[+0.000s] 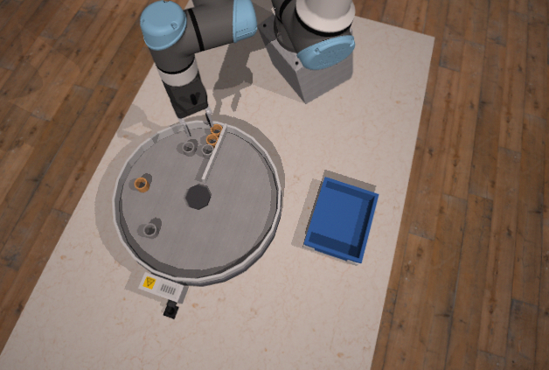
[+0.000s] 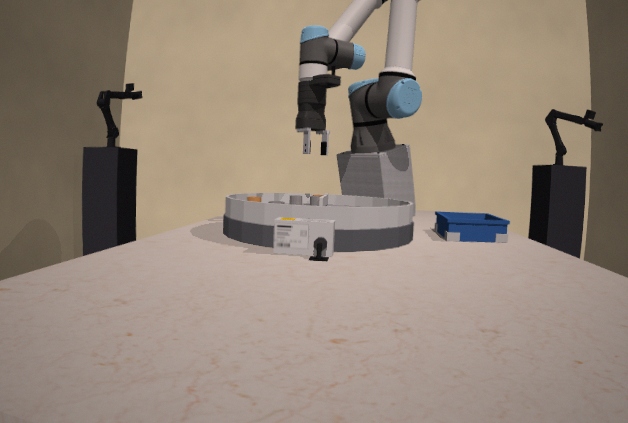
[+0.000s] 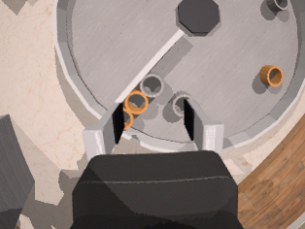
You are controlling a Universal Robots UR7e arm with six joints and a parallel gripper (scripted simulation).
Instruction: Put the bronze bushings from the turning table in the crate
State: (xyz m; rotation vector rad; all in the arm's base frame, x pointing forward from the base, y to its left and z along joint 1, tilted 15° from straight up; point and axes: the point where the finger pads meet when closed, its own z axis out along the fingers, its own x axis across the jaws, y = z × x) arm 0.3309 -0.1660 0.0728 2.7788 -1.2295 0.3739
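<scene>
The round grey turning table (image 1: 197, 203) holds three bronze bushings and three steel ones. Two bronze bushings (image 1: 213, 136) sit against the white guide bar (image 1: 213, 152) near the far rim; they also show in the wrist view (image 3: 133, 106). Two steel bushings (image 1: 197, 148) stand beside them, and show in the wrist view too (image 3: 165, 94). A third bronze bushing (image 1: 139, 182) is at the left, and a steel one (image 1: 150, 229) at the front left. My gripper (image 1: 195, 123) (image 2: 314, 146) hangs open and empty well above the far rim. The blue crate (image 1: 340, 219) is empty, to the right.
The arm's grey base block (image 1: 308, 70) stands behind the table. A control box with a warning label (image 1: 160, 288) sits at the table's front. A black octagonal hub (image 1: 198, 197) marks its centre. Two camera stands (image 2: 109, 199) flank the scene.
</scene>
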